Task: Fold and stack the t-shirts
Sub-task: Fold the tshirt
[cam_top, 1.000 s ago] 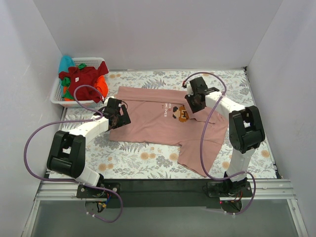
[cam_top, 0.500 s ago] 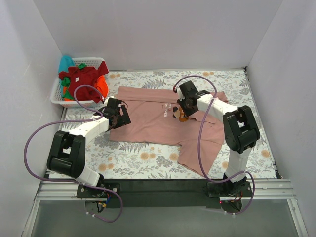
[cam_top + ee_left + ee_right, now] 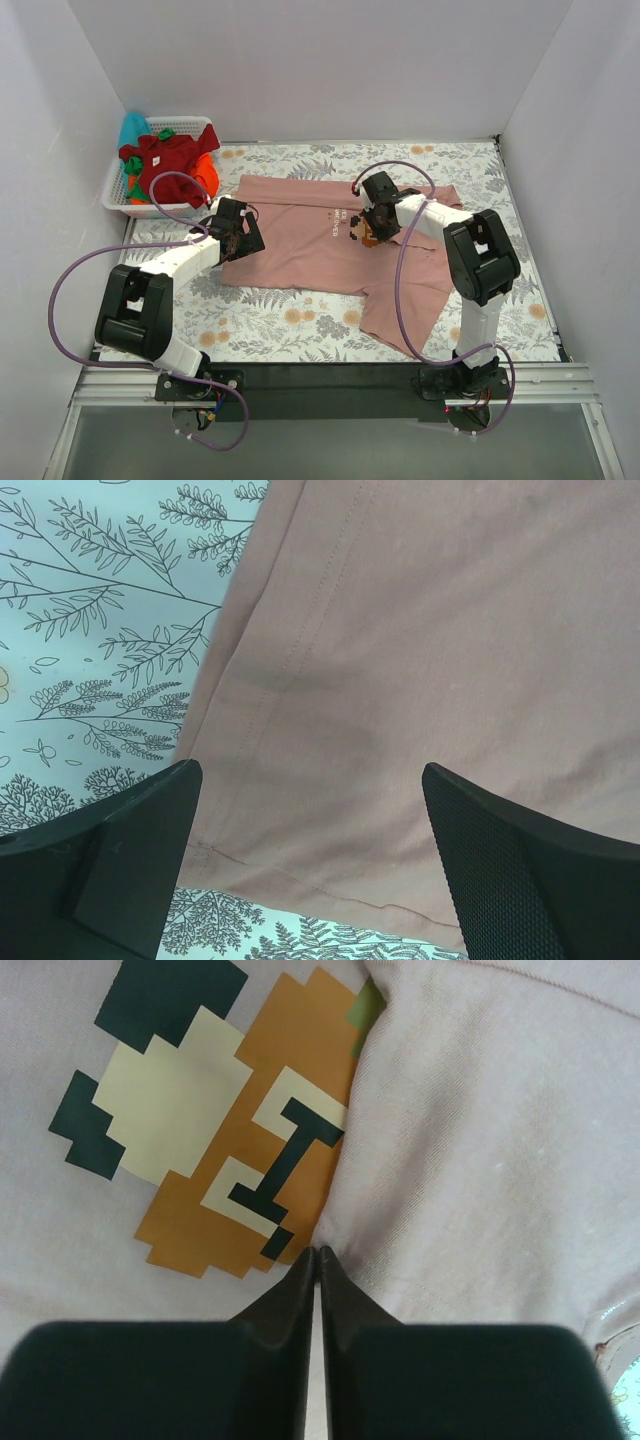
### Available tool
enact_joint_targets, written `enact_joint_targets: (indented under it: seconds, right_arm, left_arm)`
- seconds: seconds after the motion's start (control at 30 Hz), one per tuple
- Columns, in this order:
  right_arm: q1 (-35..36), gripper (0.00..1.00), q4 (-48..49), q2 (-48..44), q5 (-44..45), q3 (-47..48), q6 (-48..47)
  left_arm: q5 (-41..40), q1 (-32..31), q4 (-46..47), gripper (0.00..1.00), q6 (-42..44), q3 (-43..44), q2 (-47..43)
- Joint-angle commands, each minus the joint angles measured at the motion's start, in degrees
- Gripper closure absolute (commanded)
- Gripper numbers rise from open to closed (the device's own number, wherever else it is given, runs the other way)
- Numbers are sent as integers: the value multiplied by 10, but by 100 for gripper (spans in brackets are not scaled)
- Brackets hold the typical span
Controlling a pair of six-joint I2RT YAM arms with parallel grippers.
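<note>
The dusty-pink t-shirt [image 3: 300, 245] lies spread on the floral cloth, its pixel-art print [image 3: 357, 228] near the middle. My left gripper [image 3: 240, 235] is open just above the shirt's left hem corner [image 3: 250, 850], one finger on each side [image 3: 310, 780]. My right gripper [image 3: 372, 222] is shut [image 3: 318, 1250], its tips pinching the edge of a fold of pink fabric [image 3: 480, 1110] that lies over the orange print [image 3: 230, 1150]. The dark red t-shirt [image 3: 165, 160], the orange one [image 3: 207, 172] and the teal one [image 3: 133, 128] lie piled in the basket.
The white slatted basket [image 3: 115, 197] stands at the back left, beside the left arm. White walls close in the left, back and right. The floral table cloth [image 3: 290, 320] shows around the shirt, and the shirt's near-right part [image 3: 400, 305] hangs toward the front.
My right gripper has moved down at the print and closed on a fold of pink fabric. The left arm has not moved.
</note>
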Motion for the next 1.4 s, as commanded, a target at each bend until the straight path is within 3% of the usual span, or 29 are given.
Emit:
enact_joint_targets:
  seconds: [0.0, 0.5, 0.67, 0.77, 0.93, 1.2, 1.37]
  right_arm:
    - [0, 96, 12, -14, -2, -4, 6]
    - [0, 99, 5, -31, -97, -5, 28]
    - [-3, 85, -10, -19, -114, 1, 30]
    - [-26, 69, -8, -40, -114, 5, 33]
    - [-121, 55, 17, -78, -138, 28, 55]
    - [-323, 55, 170, -78, -256, -15, 195]
    - [-382, 55, 241, -32, -325, -9, 254]
  left_arm:
    - [-7, -3, -1, 8, 4, 17, -3]
    - [-5, -3, -4, 8, 4, 20, 2]
    - [-2, -3, -5, 8, 2, 21, 2]
    - [-2, -3, 0, 8, -6, 28, 0]
    - [0, -2, 1, 8, -25, 105, 50]
    - [-29, 2, 2, 8, -22, 296, 212]
    - [-24, 22, 3, 9, -23, 363, 296]
